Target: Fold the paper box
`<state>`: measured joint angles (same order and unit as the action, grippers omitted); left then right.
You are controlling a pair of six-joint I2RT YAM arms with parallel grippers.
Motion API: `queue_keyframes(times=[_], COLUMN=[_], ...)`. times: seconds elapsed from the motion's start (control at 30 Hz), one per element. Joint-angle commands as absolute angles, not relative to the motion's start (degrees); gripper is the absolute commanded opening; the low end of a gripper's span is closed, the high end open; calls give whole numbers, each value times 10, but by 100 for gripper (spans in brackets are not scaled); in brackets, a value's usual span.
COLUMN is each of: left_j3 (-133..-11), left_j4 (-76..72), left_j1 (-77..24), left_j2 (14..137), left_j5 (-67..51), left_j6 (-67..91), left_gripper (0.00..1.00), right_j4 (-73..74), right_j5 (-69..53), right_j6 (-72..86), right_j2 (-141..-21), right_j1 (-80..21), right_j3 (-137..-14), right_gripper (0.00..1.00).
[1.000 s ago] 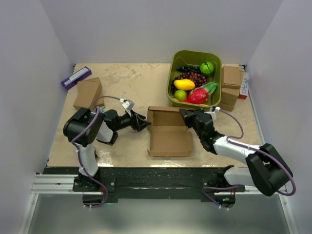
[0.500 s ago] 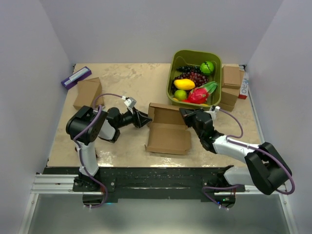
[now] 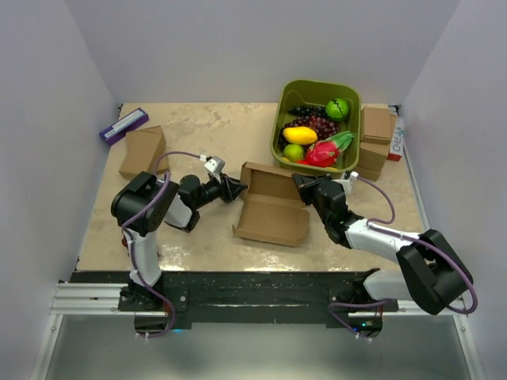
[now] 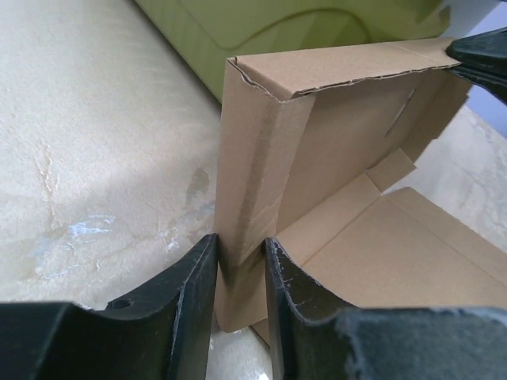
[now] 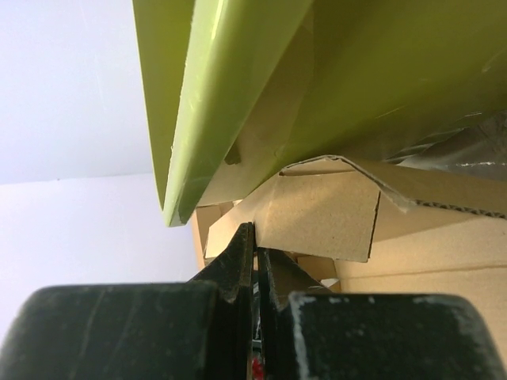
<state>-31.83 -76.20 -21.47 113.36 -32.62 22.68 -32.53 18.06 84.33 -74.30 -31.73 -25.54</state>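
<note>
Item: plain brown corrugated cardboard mailer box (image 3: 273,212), lying open mid-table on the beige mottled tabletop (image 3: 214,131), rear wall raised, just in front of the olive-green plastic bin (image 3: 279,134) (fruit inside).
Left gripper (image 3: 236,190): clamped on the box's upright left side flap.
Right gripper (image 3: 299,184): jaws closed together, tip at the rear wall's right end; whether it pinches card cannot be told.

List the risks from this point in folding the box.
1. The left tool pinches only the low end of the paper box side wall, so the wall could buckle or slip out.
2. The right tool grips the far corner right beside the green bin. Lifting there might knock the bin.
3. The box lies skewed between both tools, and uneven pulling may twist it or tear the cardboard.
</note>
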Motion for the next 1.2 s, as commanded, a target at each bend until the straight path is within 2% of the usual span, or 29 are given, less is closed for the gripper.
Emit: queue_keyframes(times=[0.0, 0.27, 0.6, 0.77, 0.9, 1.03, 1.17], left_j3=[-318, -290, -277, -267, -265, -279, -281], left_j4=[-824, -788, -777, -785, -783, -761, -747], left_j1=[-250, -278, -316, -333, -361, -403, -411], left_j2=[1122, 1079, 1064, 1063, 1065, 1082, 1082], left_j5=[-241, -108, -41, 2, 88, 226, 244], left_j6=[169, 94, 45, 40, 37, 17, 21], left_gripper=[22, 15, 13, 6, 3, 0, 0], right_j4=[-300, -298, -300, -296, -291, -285, -278], right_j5=[133, 134, 134, 136, 141, 142, 147], right_j6=[811, 811, 811, 810, 810, 811, 809], right_j2=[-756, -751, -752, -748, -744, -737, -730], right_j1=[-330, -330, -330, -330, -331, -330, -330], right_j3=[-266, -263, -265, -263, -264, -265, -262], right_gripper=[0, 0, 0, 0, 0, 0, 0])
